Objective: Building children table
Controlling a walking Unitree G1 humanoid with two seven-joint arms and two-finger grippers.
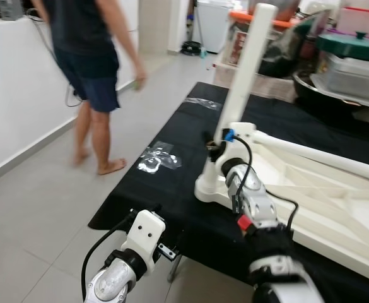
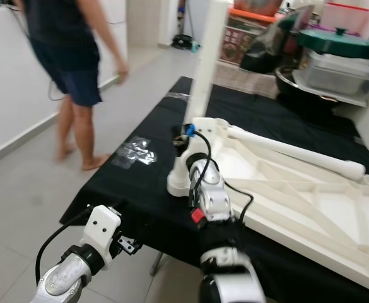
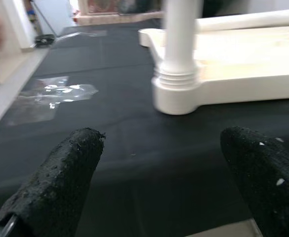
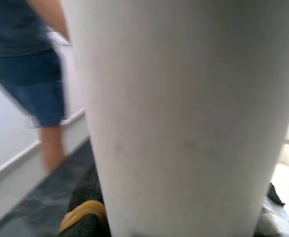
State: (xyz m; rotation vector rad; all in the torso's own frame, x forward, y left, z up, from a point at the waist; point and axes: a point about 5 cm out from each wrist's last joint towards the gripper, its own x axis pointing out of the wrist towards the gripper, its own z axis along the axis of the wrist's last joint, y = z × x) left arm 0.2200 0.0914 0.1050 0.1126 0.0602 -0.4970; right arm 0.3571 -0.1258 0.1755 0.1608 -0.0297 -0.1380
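The right gripper [image 1: 217, 150] clamps the upright leg [image 1: 246, 69] in the tabletop [image 1: 335, 208] socket, left gripper [image 3: 169, 177] spread idle; cross-threading could leave it leaning.

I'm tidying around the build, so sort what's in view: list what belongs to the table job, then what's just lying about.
Job:
white plastic tabletop, upside down
upright white plastic leg, right claw gripping it
second white leg lying flat

Lying about:
clear plastic wrappers on black cloth
green-lidded pot

Grey tiled floor [image 1: 39, 214] meets white wall [image 1: 14, 95].
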